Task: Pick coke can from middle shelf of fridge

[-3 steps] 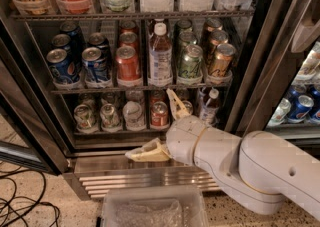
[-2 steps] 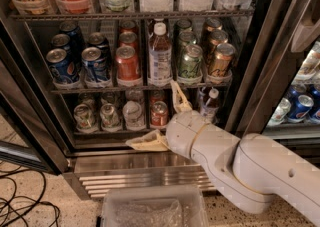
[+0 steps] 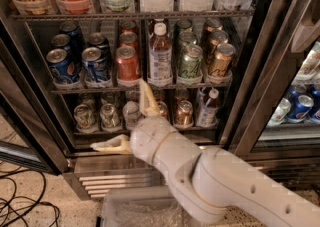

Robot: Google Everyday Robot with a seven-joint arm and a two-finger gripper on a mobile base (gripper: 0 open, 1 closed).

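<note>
- The arm entered from the lower right, its thick white rounded segments ending in a wrist in front of the fridge's bottom shelf.
- The gripper sat below the middle shelf, holding nothing. Its jaws were spread wide: one tapered cream finger pointed up towards the shelf rail, the other pointed left above the slatted steel base.
- The coke can, red with a shiny silver top, stood upright at the front of the middle shelf, above the raised finger and clear of it.
- The can stood between the blue Pepsi cans on its left and a clear labelled bottle on its right.
- The shelf was a thin dark wire rack with clear plastic trays.
</note>
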